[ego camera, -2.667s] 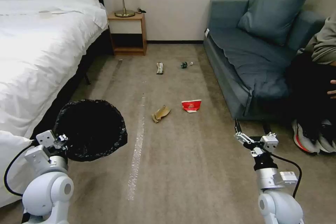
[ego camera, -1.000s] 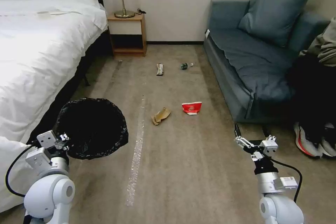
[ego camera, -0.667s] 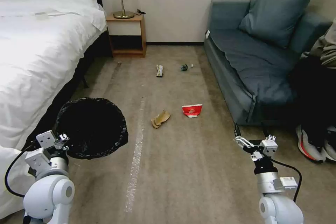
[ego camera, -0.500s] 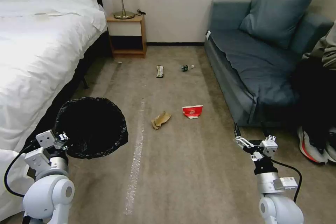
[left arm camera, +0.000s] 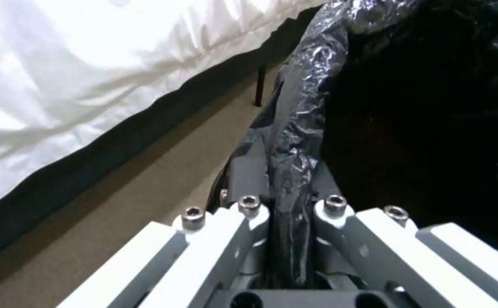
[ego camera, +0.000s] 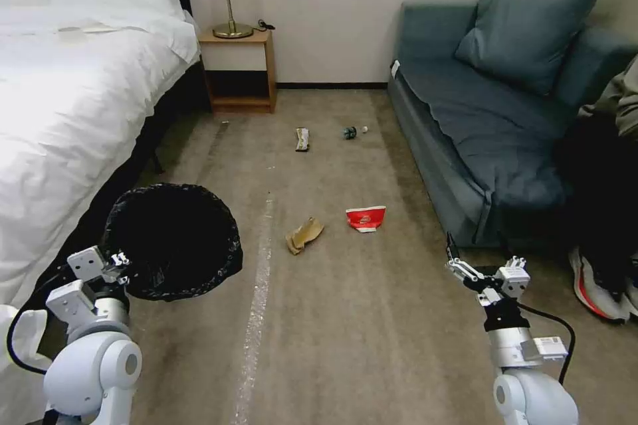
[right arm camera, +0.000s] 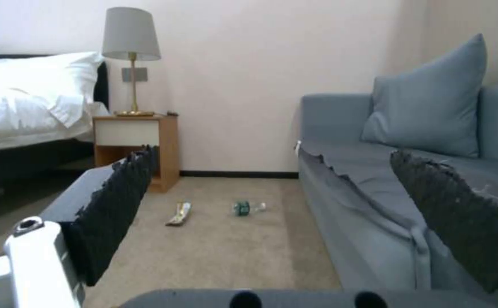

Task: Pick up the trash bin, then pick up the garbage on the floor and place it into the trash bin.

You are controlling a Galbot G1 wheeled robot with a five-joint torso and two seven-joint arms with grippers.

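the garbage (ego camera: pixel 304 234) lies on the carpet (ego camera: pixel 345 332) between the bed (ego camera: pixel 73 119) on the left and the sofa (ego camera: pixel 478 126) on the right.

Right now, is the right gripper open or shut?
Open. The right gripper hangs above bare carpet, its two black pads spread wide apart with nothing between them.

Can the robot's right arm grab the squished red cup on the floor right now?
Probably not yet. The right end effector is open and empty, and bare carpet lies between it and the red cup, but it hangs short of the cup and above the floor. The left end effector holds the trash bin.
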